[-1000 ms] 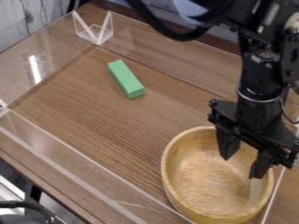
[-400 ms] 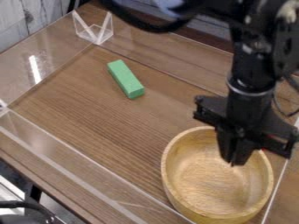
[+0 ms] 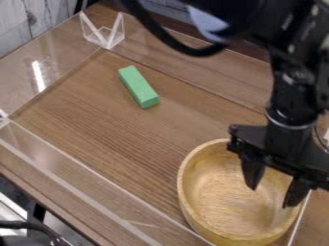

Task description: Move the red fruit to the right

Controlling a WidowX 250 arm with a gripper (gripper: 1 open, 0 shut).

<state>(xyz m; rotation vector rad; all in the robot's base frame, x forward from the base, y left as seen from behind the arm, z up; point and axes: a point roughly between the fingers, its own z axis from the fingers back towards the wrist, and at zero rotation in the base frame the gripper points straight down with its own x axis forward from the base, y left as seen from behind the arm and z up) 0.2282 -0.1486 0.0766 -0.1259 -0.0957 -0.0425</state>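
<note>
Wooden bowl (image 3: 206, 197) sits at the lower right of the brown table (image 3: 90, 125), and we see the black gripper (image 3: 275, 184) pointing down into it, fingers parted with nothing visible between them. We cannot find the red fruit (possibly hidden behind the arm). A green block (image 3: 138, 86) lies well apart, up left.

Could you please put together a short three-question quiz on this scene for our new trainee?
1. True or false: the green block lies inside the wooden bowl.
2. Over what does the claw hang? A) the block B) the bowl C) the clear stand
3. Are the claw's fingers apart or pressed together?

Key: 1 false, it lies on the table; 2 B; 3 apart. No red fruit shows.
</note>
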